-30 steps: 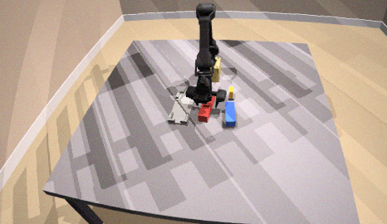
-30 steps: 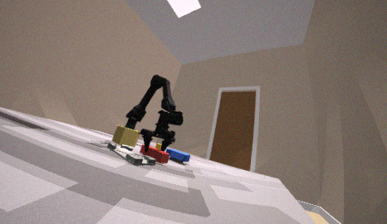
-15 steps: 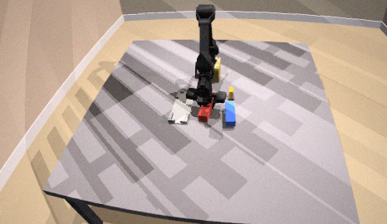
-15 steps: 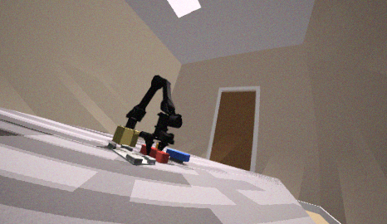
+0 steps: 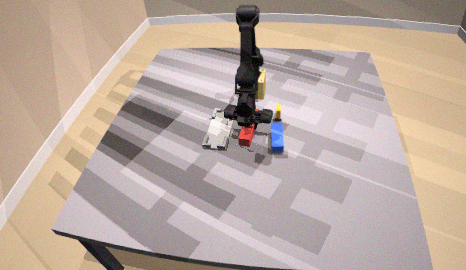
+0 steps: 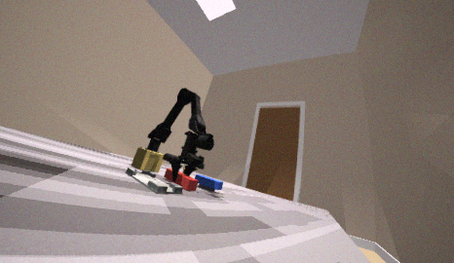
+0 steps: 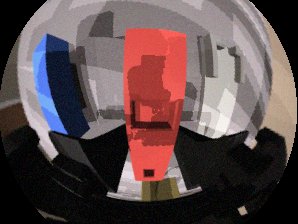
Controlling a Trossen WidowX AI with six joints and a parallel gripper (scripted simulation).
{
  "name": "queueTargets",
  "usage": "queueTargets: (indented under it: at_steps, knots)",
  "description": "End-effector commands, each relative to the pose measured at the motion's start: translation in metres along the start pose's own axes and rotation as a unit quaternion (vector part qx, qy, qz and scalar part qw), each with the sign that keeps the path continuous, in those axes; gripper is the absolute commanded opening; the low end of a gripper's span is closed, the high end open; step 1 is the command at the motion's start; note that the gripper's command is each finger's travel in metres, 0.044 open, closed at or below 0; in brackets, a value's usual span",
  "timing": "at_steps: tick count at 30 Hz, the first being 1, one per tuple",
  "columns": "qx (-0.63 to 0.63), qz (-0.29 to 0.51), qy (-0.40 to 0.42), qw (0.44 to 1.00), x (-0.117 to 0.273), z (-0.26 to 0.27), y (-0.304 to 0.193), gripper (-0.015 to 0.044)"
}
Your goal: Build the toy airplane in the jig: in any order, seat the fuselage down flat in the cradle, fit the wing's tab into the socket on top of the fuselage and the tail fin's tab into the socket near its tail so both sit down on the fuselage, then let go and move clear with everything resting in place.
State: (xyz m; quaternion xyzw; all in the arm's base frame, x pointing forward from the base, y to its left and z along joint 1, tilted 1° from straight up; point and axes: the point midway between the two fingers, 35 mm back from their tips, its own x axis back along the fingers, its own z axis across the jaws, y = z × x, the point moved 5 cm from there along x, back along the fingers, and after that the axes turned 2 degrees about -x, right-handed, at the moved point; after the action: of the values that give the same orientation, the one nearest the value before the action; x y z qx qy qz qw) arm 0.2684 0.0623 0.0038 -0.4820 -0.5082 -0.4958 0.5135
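Note:
The red fuselage (image 5: 246, 138) (image 6: 189, 182) (image 7: 155, 45) is upright at table level, beside the cradle and outside it. Its wing socket and small tail socket face up in the wrist view. My gripper (image 5: 248, 123) (image 6: 181, 176) (image 7: 150, 124) points down and is shut on the fuselage, one finger on each side, near the larger socket. The pale grey cradle (image 5: 217, 132) (image 6: 157, 186) (image 7: 220, 100) lies flat and empty. The blue wing (image 5: 277, 137) (image 6: 209, 182) (image 7: 42, 95) lies on the fuselage's other side. The small yellow tail fin (image 5: 278, 112) stands behind the wing; it is visible in the top view.
A tan-yellow block (image 5: 262, 84) (image 6: 147, 159) (image 7: 159, 190) is at the arm's base, behind the parts. The wing and cradle lie close on either side of the gripper. The table's front edge is far from the parts.

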Motion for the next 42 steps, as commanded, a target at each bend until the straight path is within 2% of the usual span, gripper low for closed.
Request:
queueTargets:
  at_steps: [1,36,42]
  knots:
    - [0.001,-0.011,0.002,1.0,0.014,0.001,0.006,0.0]
    - [0.001,-0.011,0.002,1.0,0.122,0.0,0.001,0.0]
    - [0.001,-0.011,0.002,1.0,0.126,-0.001,0.0,0.0]
